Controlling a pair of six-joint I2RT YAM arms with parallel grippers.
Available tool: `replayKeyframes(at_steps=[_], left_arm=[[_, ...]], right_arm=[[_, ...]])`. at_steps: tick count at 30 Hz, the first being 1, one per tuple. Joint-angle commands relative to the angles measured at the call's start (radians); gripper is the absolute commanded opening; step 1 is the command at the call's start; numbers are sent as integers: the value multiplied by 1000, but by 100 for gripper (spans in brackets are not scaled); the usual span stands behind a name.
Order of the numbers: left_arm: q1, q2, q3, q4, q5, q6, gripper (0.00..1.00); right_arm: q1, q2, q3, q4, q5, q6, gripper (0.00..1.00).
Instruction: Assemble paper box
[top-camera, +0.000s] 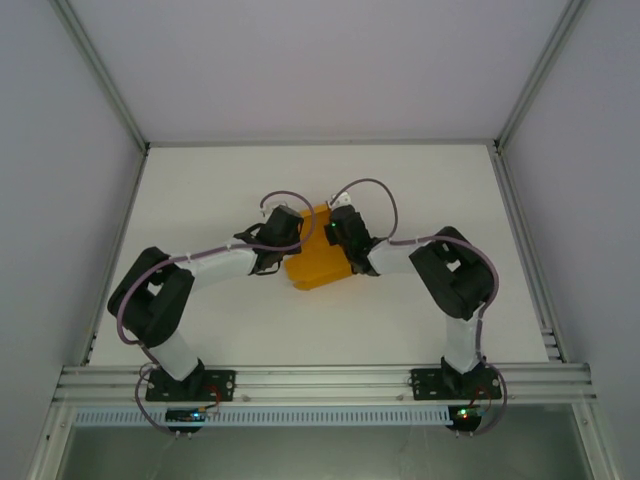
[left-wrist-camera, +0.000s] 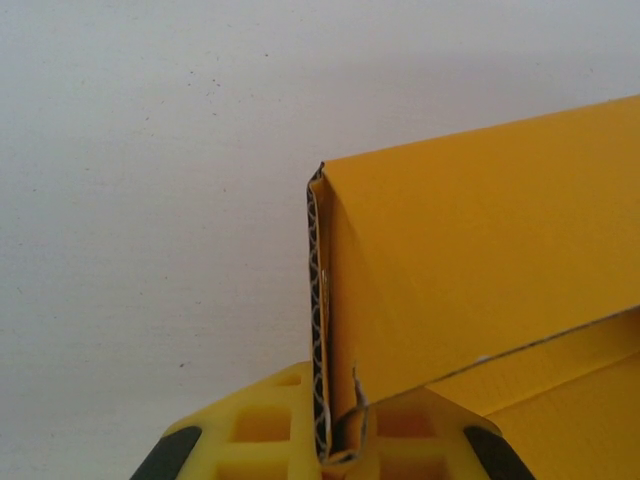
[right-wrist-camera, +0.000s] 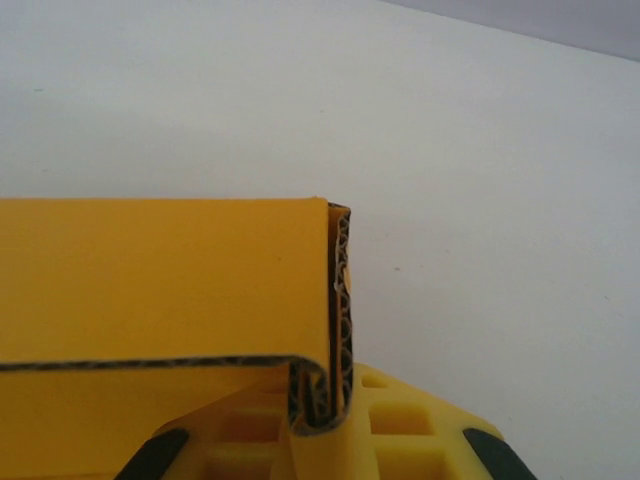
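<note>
- The left arm (top-camera: 160, 300) and right arm (top-camera: 455, 275) rise from the near edge of the white desk (top-camera: 200, 200), elbows splayed outward and forearms angled in toward the middle
- The left claw (top-camera: 283, 235) is clamped on the left side of the paper box (top-camera: 318, 265), with a doubled corrugated wall edge pinched between its yellow fingers (left-wrist-camera: 262, 428)
- The right claw (top-camera: 337, 232) grips the far right side of the box, a folded-over wall edge nipped between its own yellow pads (right-wrist-camera: 400, 425)
- The orange-yellow box rests mid-desk between both claws, partly folded
- Beyond it the desk runs to the back wall (top-camera: 320, 70)
</note>
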Motion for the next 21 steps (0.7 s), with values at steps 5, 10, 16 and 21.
replayKeyframes(at_steps=[5, 10, 16, 21], left_arm=[[7, 18, 22, -79, -7, -37, 0], [7, 25, 33, -82, -2, -45, 0], [7, 39, 52, -88, 8, -60, 0], [8, 36, 51, -87, 10, -65, 0]], right_arm=[[9, 84, 65, -206, 515, 111, 4], [27, 133, 138, -326, 596, 196, 0], [52, 175, 200, -423, 639, 288, 0], [36, 183, 205, -526, 599, 469, 0]])
